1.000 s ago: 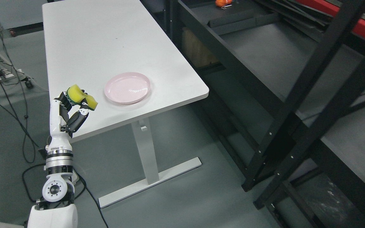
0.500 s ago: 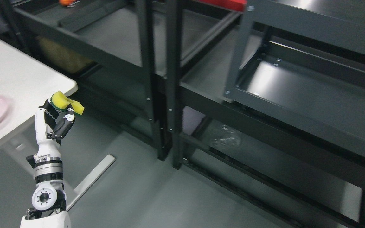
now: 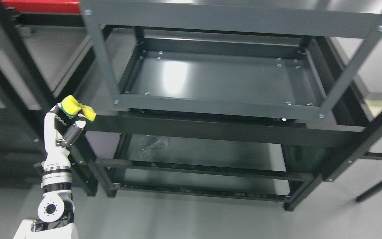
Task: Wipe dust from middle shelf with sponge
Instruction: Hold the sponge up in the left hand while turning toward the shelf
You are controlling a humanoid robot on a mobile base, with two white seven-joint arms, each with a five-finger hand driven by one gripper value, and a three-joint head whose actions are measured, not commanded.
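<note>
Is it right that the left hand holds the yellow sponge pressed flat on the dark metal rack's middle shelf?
Not quite. The left hand does hold the yellow sponge, but the head view shows it raised in the air left of the dark metal rack, not pressed on any shelf.

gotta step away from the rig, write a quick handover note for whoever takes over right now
Left hand: raised at lower left, fingers shut on the yellow sponge, which is squeezed and bent.
Right hand: not in view.
Dark metal shelving unit fills the view straight ahead; its middle shelf is bare and glossy, with a light reflection on it.
Done: sponge is in hand and the shelf is in front of the robot.
Left: the sponge sits off the unit's left front corner, not touching the shelf. Reach in, press it on the middle shelf and wipe across.
</note>
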